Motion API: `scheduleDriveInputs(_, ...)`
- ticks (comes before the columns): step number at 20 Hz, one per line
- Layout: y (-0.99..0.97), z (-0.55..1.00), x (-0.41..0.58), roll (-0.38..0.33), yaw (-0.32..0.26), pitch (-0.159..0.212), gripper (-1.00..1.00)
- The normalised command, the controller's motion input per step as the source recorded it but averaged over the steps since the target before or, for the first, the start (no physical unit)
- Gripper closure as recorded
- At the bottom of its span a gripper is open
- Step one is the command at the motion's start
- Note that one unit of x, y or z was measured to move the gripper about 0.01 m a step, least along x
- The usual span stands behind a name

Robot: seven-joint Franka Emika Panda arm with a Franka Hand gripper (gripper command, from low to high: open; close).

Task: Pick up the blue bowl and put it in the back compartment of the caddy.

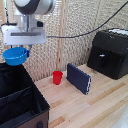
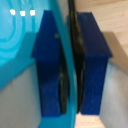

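Close-up from the wrist camera. Two dark-blue fingers (image 2: 47, 65) of the end effector (image 2: 71, 65) stand side by side, pressed together on the thin wall of the blue bowl (image 2: 20, 40), which runs between them as a curved turquoise edge. The bowl's glossy inside fills one side of the picture, with small bright light reflections. Pale, blurred wood shows beyond the other finger.

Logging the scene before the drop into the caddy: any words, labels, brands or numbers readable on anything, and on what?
None can be read.
Black machine: no legible marking on its casing.
Dark-blue box, red cup, blue bowl, caddy: plain, no print seen.
Wrist view: blurred, no text.
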Motion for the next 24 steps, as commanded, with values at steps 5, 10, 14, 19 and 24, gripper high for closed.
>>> scheduleDriveInputs(5,0.74,-0.16,0.281,-0.113,0.006,-0.039,1.00)
scheduleDriveInputs(10,0.03,0.33,0.178,-0.081,0.071,-0.009,-1.00)
scheduleDriveInputs(14,-0.33,0.84,0.108,-0.011,0.104,0.054,-1.00)
scheduleDriveInputs(19,-0.23,0.78,0.313,-0.115,0.012,0.009,-1.00)
scheduleDriveInputs(24,-0.10,0.53,0.294,-0.153,0.052,-0.152,-1.00)
